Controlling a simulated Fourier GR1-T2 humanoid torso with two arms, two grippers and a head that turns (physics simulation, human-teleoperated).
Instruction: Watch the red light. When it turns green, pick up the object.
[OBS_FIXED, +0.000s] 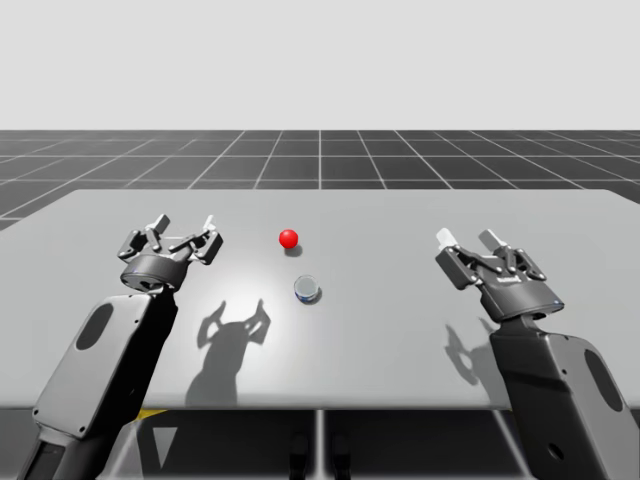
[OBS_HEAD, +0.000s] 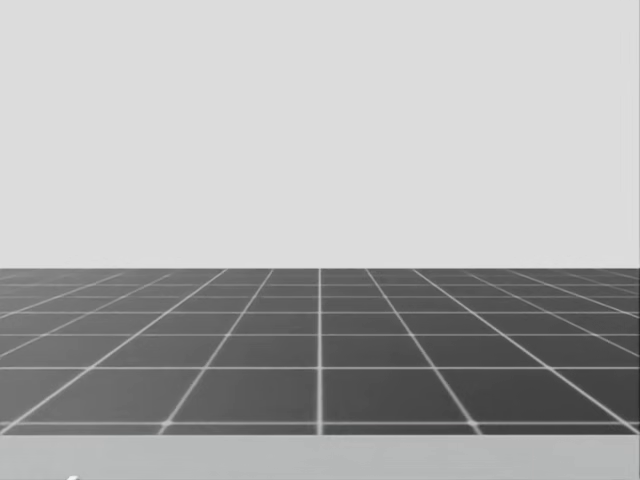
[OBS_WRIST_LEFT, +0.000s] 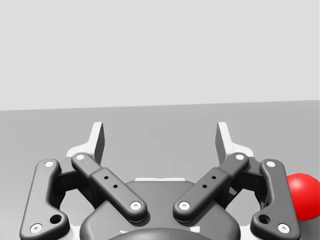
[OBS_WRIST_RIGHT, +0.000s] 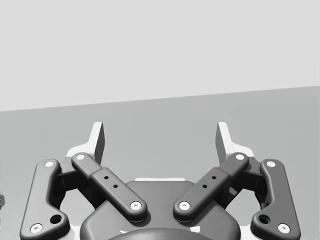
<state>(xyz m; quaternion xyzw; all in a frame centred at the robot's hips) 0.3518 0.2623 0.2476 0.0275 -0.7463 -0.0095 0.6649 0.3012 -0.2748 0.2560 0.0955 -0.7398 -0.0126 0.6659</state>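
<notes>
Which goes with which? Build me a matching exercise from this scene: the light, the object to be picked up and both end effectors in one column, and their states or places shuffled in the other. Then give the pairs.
Column one
1. red light
2. small silvery cylinder
3. left end effector
4. right end effector

Column two
A. lies on the table, nearer the robot than the light
B. open, over the table's right side
C. red, not green
D. open, with the light close beside it

Pairs: 1-C, 2-A, 3-D, 4-B
</notes>
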